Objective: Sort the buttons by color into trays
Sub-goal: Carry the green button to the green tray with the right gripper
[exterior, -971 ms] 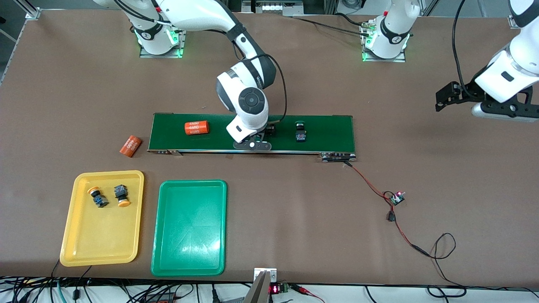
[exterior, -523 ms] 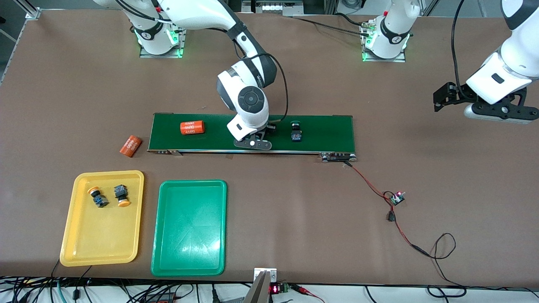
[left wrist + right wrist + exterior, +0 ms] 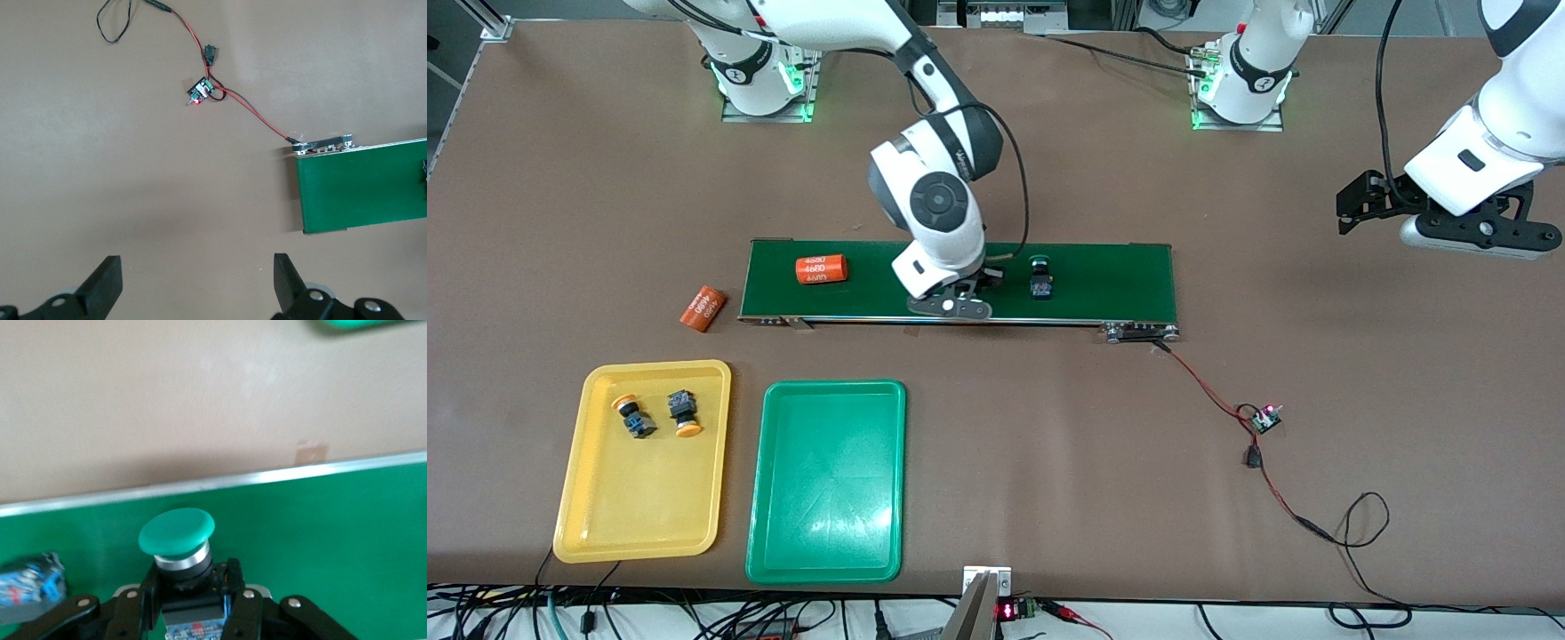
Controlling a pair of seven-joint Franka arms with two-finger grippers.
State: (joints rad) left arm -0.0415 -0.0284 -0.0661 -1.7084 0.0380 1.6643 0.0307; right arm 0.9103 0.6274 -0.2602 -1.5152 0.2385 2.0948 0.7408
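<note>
My right gripper point(image 3: 980, 286) is low over the dark-green conveyor belt point(image 3: 1120, 284), shut on a green-capped button point(image 3: 176, 532); its fingers point(image 3: 233, 583) clamp the button's dark body in the right wrist view. A second green button point(image 3: 1040, 277) lies on the belt just beside it, toward the left arm's end. Two yellow-orange buttons point(image 3: 631, 416) point(image 3: 684, 413) lie in the yellow tray point(image 3: 596, 524). The green tray point(image 3: 827, 533) beside it holds nothing. My left gripper point(image 3: 1352, 209) waits open and empty above bare table, also shown in its wrist view point(image 3: 193, 293).
An orange "4680" cylinder point(image 3: 820, 269) lies on the belt toward the right arm's end; another point(image 3: 702, 308) lies on the table off that end. A red-black wire point(image 3: 1209, 391) runs from the belt's motor end to a small circuit board point(image 3: 1264, 418).
The orange cylinder and the free green button have travelled along the belt toward the right arm's end. My right gripper moved the same way. My left gripper shifted slightly.
</note>
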